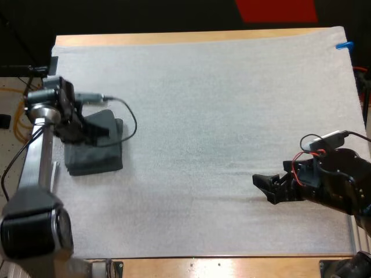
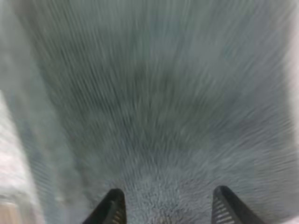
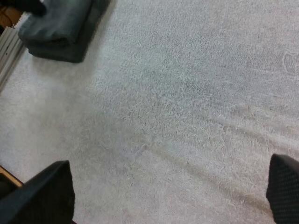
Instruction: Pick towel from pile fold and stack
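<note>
Over the towel stack (image 1: 98, 159), the left jaws gape, holding nothing.

Shows soft, matt, napped grey-green cloth in the folded towel stack (image 1: 98, 161), fuzzy, faintly creased white pile on the mat (image 1: 220, 116), smooth pale wood along the table (image 1: 174, 39), and ribbed matt black plastic on the left end effector (image 2: 168, 191).

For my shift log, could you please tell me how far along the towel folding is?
Done: a folded towel stack lies at the left side of the mat. In hand: nothing; the left gripper hovers open over the stack, and the right gripper is open above bare mat. Left: probably just drawing the left arm clear.
</note>
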